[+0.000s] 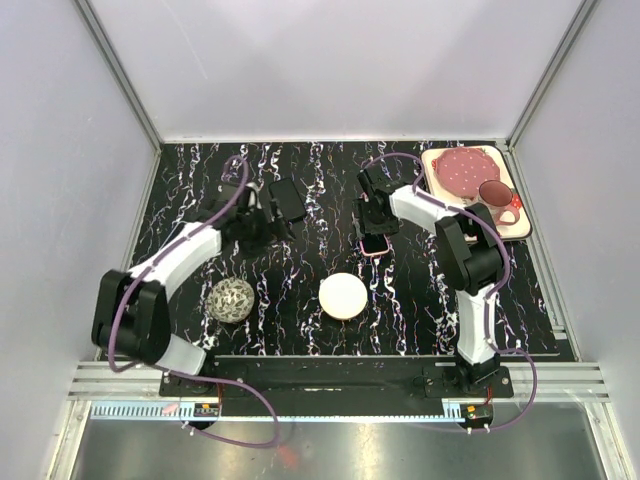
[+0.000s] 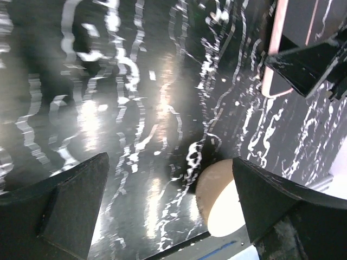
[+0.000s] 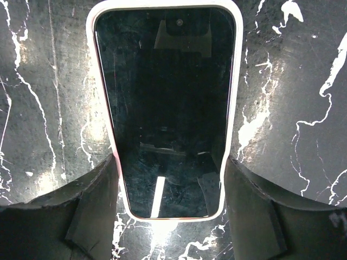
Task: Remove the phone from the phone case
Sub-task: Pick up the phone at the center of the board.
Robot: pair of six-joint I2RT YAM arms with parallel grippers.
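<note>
The phone (image 3: 168,108) is lying screen up inside its pale-rimmed phone case (image 3: 230,97), right of centre on the glossy black, white-veined desk (image 1: 300,330). The right claw (image 1: 375,222) is hanging over it, its fingers (image 3: 92,211) sitting against both long edges of the case; whether they are squeezing cannot be told. The left claw (image 2: 169,162) is hovering spread wide above bare desk, near a cream disc (image 2: 222,206). Pale grey walls (image 1: 330,70) are enclosing the desk on three sides.
</note>
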